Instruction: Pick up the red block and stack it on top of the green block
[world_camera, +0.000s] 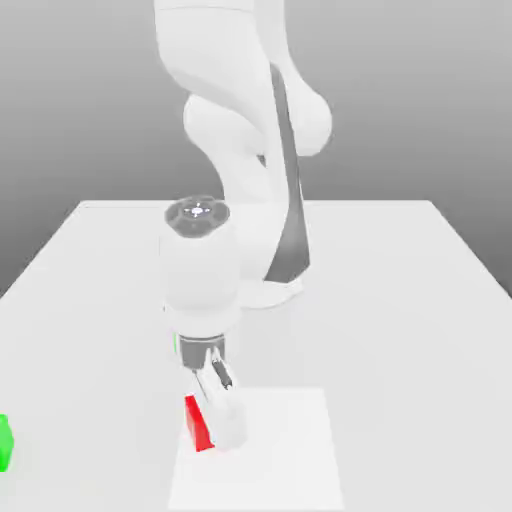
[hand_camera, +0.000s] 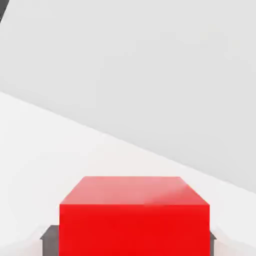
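The red block (world_camera: 198, 424) (hand_camera: 134, 215) sits between the fingers of my gripper (world_camera: 212, 428) (hand_camera: 134, 242), low over a lighter square patch near the table's front. The gripper is shut on it, and in the hand view a dark pad (hand_camera: 49, 239) presses against each side of the cube. One white finger (world_camera: 228, 418) covers the block's side toward the exterior view's right. The green block (world_camera: 3, 443) lies far off at the exterior view's left edge, partly cut off by the picture, well apart from the gripper.
A white table (world_camera: 400, 300) carries the arm's base (world_camera: 268, 290) at its middle back. The lighter square patch (world_camera: 290, 450) lies at the front centre. Open tabletop stretches between the gripper and the green block.
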